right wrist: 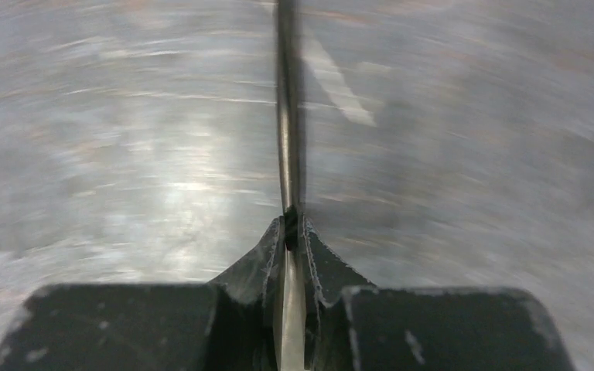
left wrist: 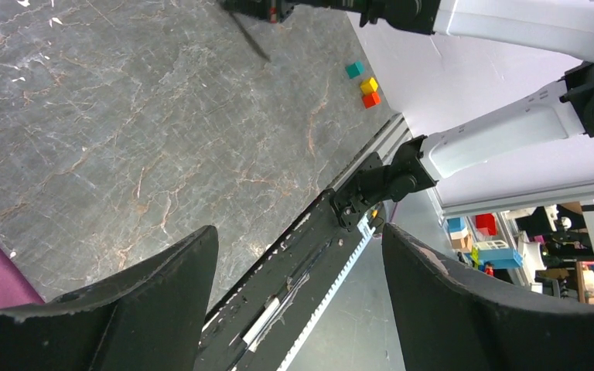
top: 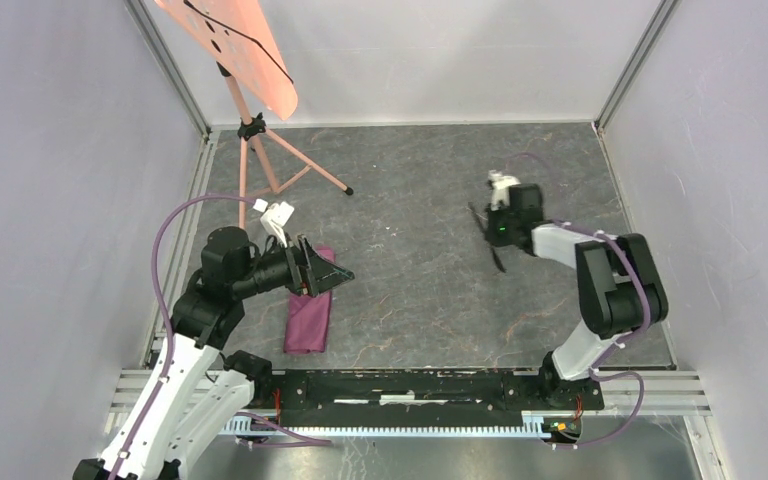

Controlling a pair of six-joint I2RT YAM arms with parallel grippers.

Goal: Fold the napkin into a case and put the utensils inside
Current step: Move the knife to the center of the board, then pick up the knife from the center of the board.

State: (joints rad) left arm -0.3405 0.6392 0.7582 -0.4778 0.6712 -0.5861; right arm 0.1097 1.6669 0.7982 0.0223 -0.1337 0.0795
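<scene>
The folded plum case (top: 307,322) lies flat on the grey surface (top: 420,300), its far end under the left jaws, which stand apart. The right jaws are clamped on 1 slim metal utensil (right wrist: 288,139) (the right wrist view is blurred), held well apart from the case

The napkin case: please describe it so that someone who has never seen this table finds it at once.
On the grey marbled table, look at the near left part. The case lies there, partly under the open left gripper. It alone is plum-maroon cloth, a narrow strip.
</scene>
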